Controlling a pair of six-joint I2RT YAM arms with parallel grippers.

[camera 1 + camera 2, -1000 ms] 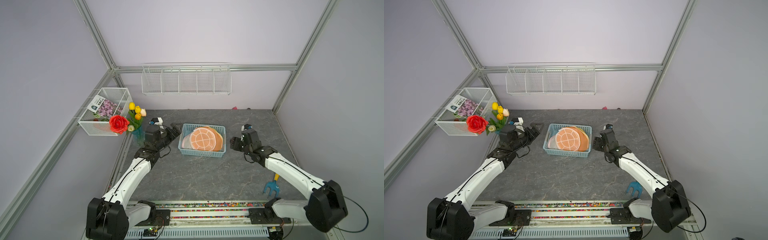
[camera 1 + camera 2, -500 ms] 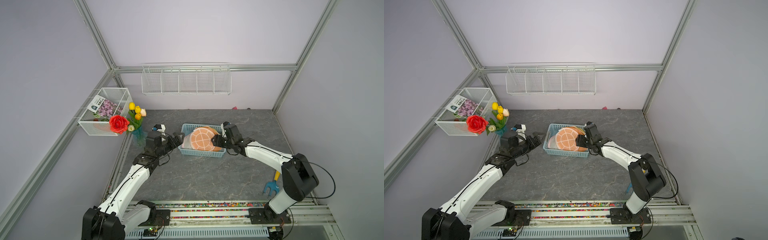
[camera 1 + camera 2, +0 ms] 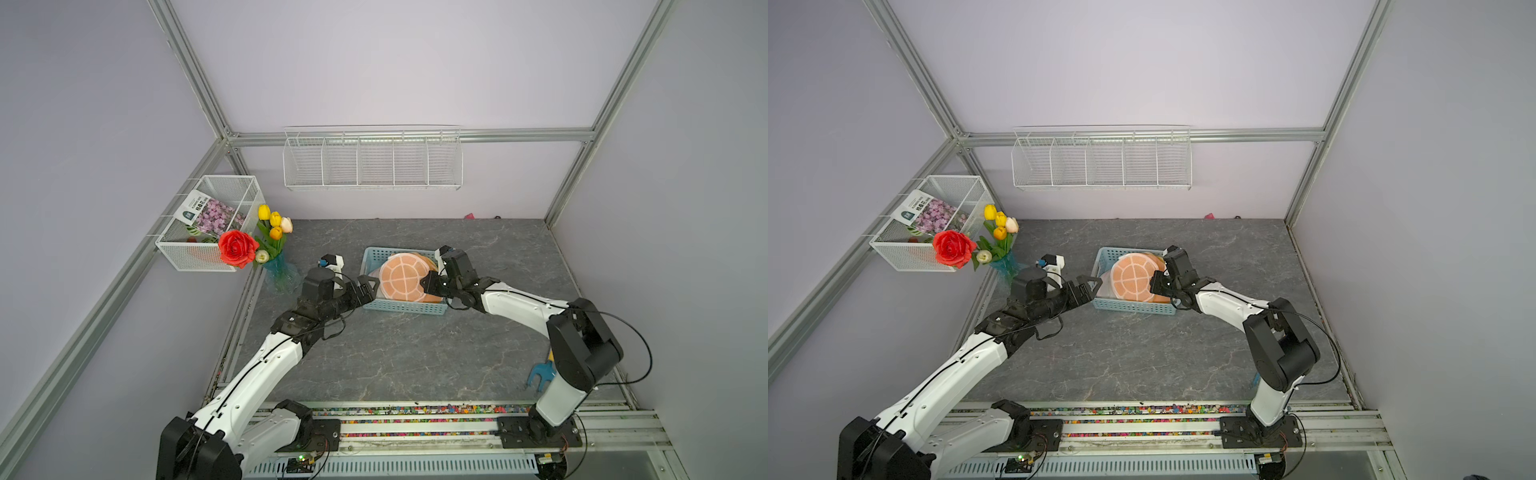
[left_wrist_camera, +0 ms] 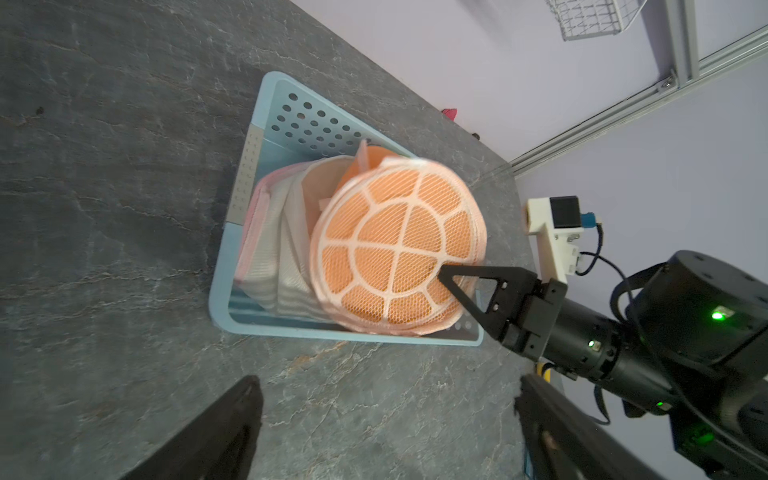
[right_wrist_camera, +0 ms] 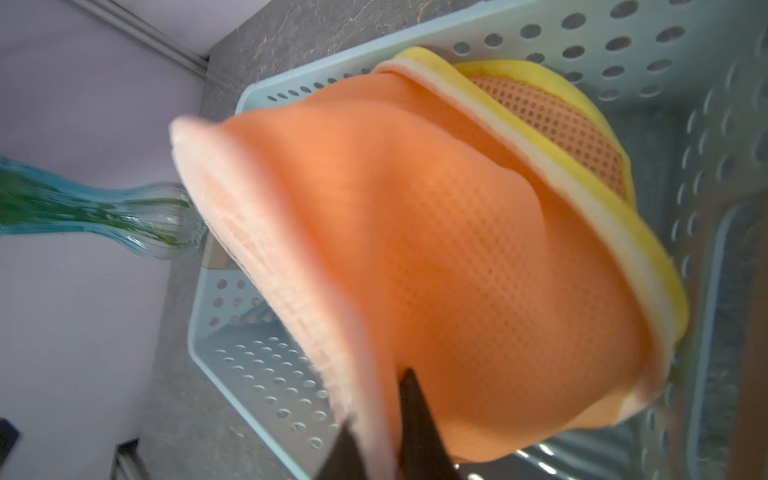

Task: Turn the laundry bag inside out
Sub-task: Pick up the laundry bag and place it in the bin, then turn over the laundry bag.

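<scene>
Nearest of all, one blue garden fork [image 3: 540, 374] lay on the table by the right arm's base, well clear of the work. Farther in, the two grippers faced each other across one blue basket [image 3: 403, 308] whose long side ran left to right. The right gripper [image 3: 424, 284] was clamped tight on the right-hand rim of the one orange laundry bag [image 3: 401, 276] — a flattened round of mesh standing on edge in the basket, its flat face tipped up and toward the near left. The left gripper [image 3: 365, 289] stood with jaws spread wide and nothing in them, just off the basket's left end. The bag lay to its right, close but not touching. So the right arm was the nearer one, in contact, and I judged the coming move would hang on the left gripper reaching rightward to the bag's free rim. Beside the bag lay at least two pale folded mesh pieces [image 4: 282, 257], one white, one pink. A yellow-edged layer behind it might have been the same bag or another — I could not tell. Farther left stood one glass vase [image 3: 280, 272] of flowers and one wire bin [image 3: 195, 257] on the left wall. On the far wall hung one wire rack [image 3: 372, 166] of five compartments.
</scene>
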